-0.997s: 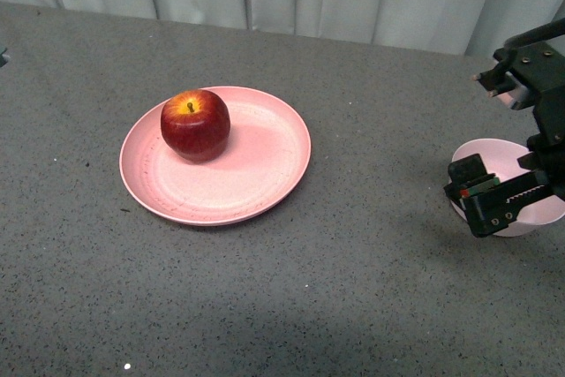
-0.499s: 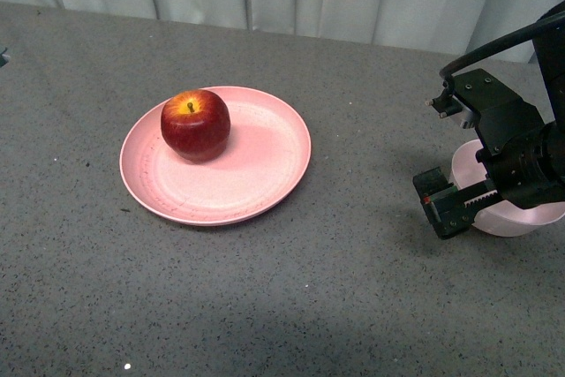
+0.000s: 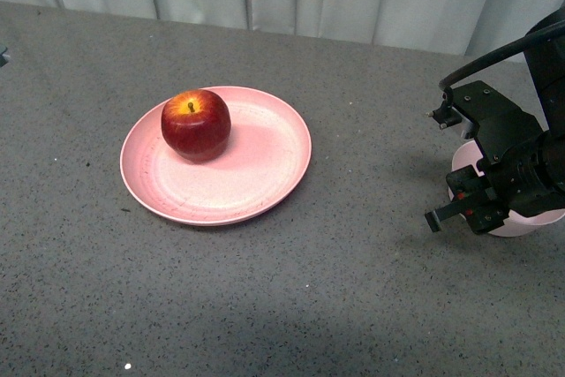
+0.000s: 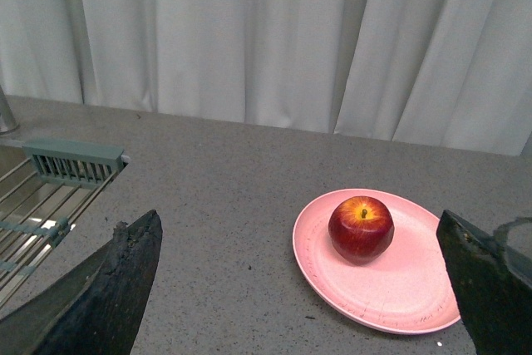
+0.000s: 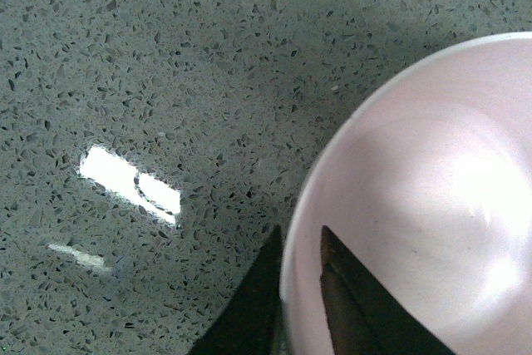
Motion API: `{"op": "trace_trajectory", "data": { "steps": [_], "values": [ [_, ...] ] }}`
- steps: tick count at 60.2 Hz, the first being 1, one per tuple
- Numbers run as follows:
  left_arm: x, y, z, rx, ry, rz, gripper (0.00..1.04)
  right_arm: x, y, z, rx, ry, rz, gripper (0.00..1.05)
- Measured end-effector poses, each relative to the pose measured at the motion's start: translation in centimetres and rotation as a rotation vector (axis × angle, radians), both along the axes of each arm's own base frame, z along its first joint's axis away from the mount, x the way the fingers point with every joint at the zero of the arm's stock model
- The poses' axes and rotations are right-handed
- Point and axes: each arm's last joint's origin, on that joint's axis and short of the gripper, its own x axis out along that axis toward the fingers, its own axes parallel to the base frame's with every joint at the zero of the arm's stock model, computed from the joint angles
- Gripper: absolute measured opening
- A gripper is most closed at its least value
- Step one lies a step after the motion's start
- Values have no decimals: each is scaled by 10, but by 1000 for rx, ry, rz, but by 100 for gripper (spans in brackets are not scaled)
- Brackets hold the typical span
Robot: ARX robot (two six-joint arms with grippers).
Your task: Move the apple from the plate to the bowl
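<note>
One apple (image 3: 195,124) on plate (image 3: 265,169), likely firm and slippery, best gripped across its sides; my right hand (image 5: 301,234) clamps bowl (image 5: 416,189), left hand (image 4: 298,218) spread.

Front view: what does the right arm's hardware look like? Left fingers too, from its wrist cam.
Right gripper: black, boxy, angular housing with small red marks near the fingertips. A black cable arcs above it. Left gripper: only two dark, matte, wedge-shaped fingers show, with rough-looking edges.

No readable text, no labels, no brands, no numbers — anywhere.
</note>
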Motion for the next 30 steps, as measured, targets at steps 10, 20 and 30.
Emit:
{"op": "trace_trajectory", "data": {
  "steps": [10, 20, 30],
  "values": [
    [0, 0, 0, 0, 0, 0, 98, 2, 0, 1, -16, -6, -5, 1],
    [0, 0, 0, 0, 0, 0, 98, 2, 2, 7, 2, -14, 12, 1],
    [0, 0, 0, 0, 0, 0, 98, 3, 18, 33, 77, -70, 87, 1]
  ]
}}
